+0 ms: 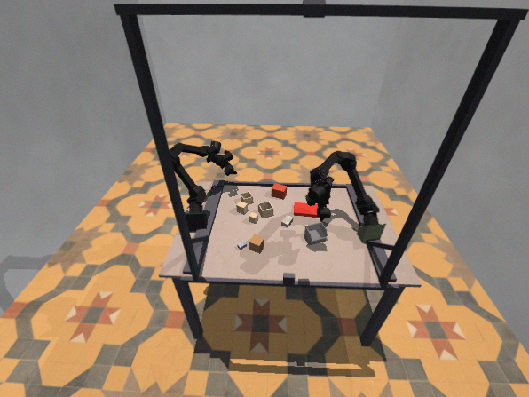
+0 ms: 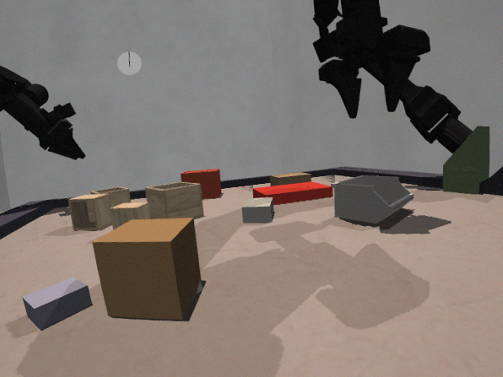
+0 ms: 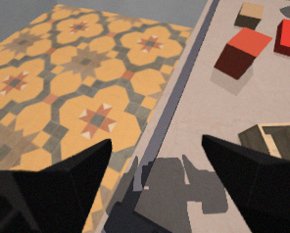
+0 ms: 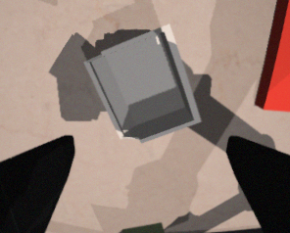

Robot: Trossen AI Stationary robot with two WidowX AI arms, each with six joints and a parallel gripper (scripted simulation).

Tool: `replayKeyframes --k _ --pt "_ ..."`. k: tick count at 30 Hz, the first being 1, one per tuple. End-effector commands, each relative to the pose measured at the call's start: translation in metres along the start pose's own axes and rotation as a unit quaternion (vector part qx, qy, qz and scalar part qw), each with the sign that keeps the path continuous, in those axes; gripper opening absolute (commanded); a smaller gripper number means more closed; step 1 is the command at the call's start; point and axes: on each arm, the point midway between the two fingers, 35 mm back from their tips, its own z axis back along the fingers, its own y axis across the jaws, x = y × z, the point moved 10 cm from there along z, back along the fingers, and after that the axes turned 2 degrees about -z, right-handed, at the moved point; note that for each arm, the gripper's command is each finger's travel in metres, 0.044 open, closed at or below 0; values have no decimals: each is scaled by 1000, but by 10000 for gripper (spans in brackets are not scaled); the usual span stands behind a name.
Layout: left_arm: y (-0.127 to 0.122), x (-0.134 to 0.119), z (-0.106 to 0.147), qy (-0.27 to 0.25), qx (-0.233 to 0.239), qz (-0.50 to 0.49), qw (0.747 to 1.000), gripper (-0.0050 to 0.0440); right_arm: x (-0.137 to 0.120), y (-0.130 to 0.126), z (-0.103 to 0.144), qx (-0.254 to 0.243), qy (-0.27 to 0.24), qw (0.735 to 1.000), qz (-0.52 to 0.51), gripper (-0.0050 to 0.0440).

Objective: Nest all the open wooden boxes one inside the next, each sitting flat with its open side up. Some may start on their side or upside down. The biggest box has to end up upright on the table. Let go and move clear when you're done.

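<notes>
Left gripper angled down, fingers spread; right gripper pointing down near grey bin, fingers spread.

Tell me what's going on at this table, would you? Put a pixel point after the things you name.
Two robot arms are about to sort some open wooden boxes, meant to end up nested inside one another. Neither holds anything: the left gripper (image 1: 230, 172) (image 2: 80, 157) (image 3: 156, 141) is open above the table's edge, and the right gripper (image 2: 372, 115) (image 4: 152, 144) is open above a grey bin (image 1: 316, 234) (image 2: 363, 201) (image 4: 142, 78). The largest wooden box (image 1: 266, 210) (image 2: 177, 201) stands open side up; another (image 2: 89, 213) lies on its side. No nesting shows yet.
</notes>
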Motion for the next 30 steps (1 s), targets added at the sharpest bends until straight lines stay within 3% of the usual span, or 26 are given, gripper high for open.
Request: replayKeyframes --k 1,7,14,16,18,23,30 --pt "7 3 7 -8 9 7 1000 352 0 0 3 1 -2 1000 -4 400" --pt "-5 7 -13 39 -34 49 997 208 0 0 3 1 -2 1000 -4 400" --pt "-53 26 -55 190 -114 100 970 40 0 0 3 1 -2 1000 -4 400" --pt "-53 26 -55 190 -114 100 970 40 0 0 3 1 -2 1000 -4 400" --pt "-70 33 -63 234 -119 107 959 0 0 0 3 1 -2 1000 -4 400" --pt "-104 47 -73 303 -112 84 942 0 0 0 3 1 -2 1000 -4 400" --pt "-147 64 -77 359 -70 46 930 0 0 0 3 1 -2 1000 -4 400"
